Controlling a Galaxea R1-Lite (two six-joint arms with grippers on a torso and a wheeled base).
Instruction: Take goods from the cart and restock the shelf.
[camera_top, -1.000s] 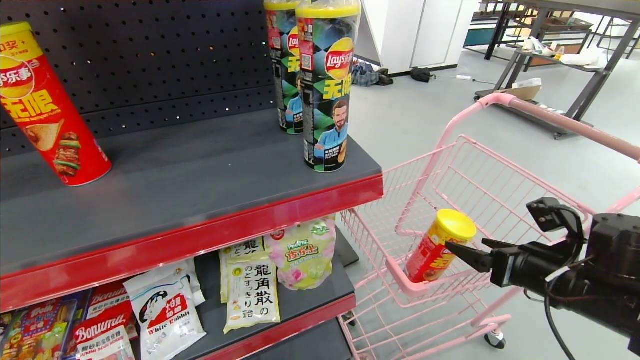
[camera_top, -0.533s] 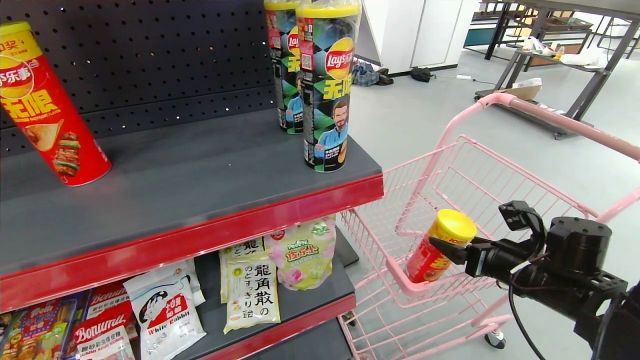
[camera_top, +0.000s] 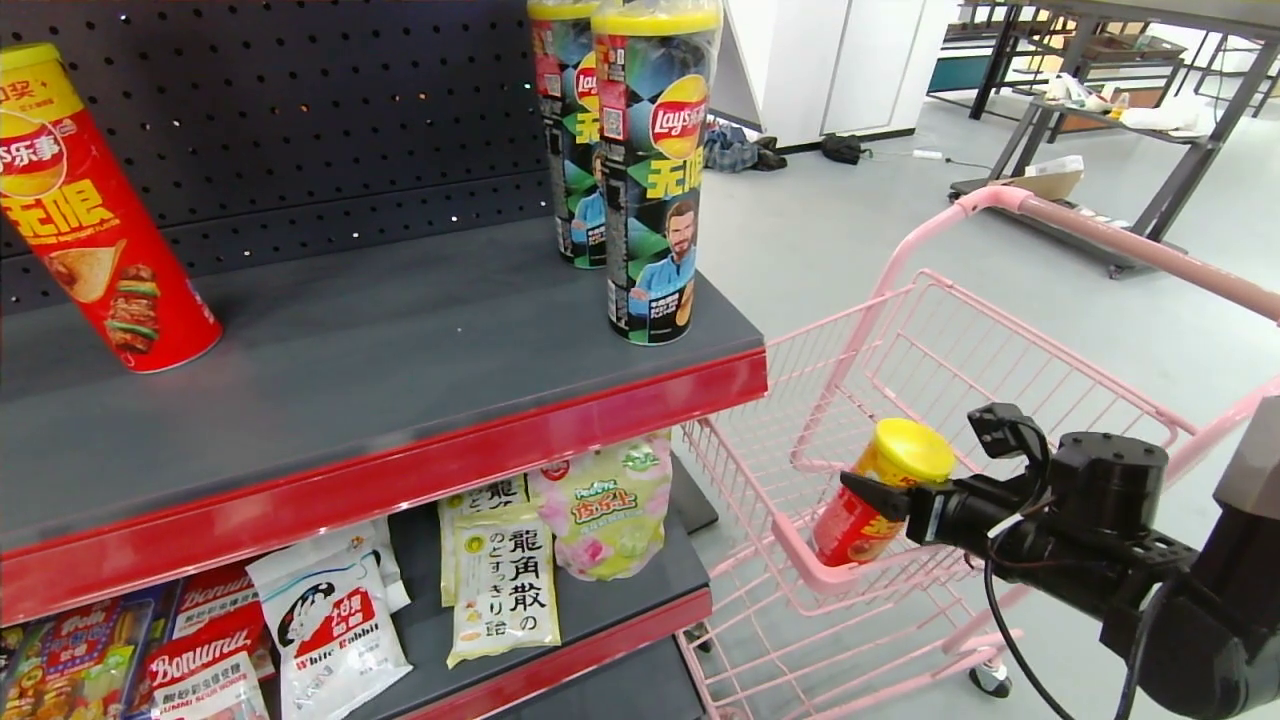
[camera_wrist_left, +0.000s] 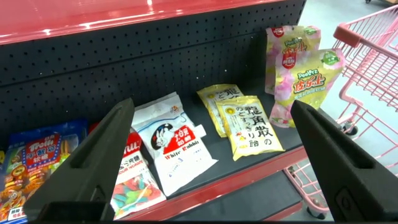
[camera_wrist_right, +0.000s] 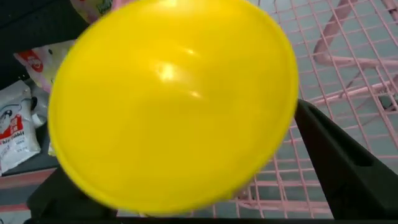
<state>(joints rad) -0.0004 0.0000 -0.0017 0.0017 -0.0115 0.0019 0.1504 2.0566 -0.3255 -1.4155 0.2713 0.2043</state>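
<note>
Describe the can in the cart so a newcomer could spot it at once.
Find the pink wire shopping cart right of the dark shelf unit. Tilted in its corner nearest the shelf is a red cylindrical chip can with a yellow lid. Unlike the similar red can on the shelf, it sits inside the cart.

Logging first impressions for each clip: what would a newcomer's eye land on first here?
A red chip can with a bright yellow lid in the pink cart, the right gripper straddling it. Next, two tall yellow-lidded chip cans at the upper shelf's right end, with a red one far left.
</note>
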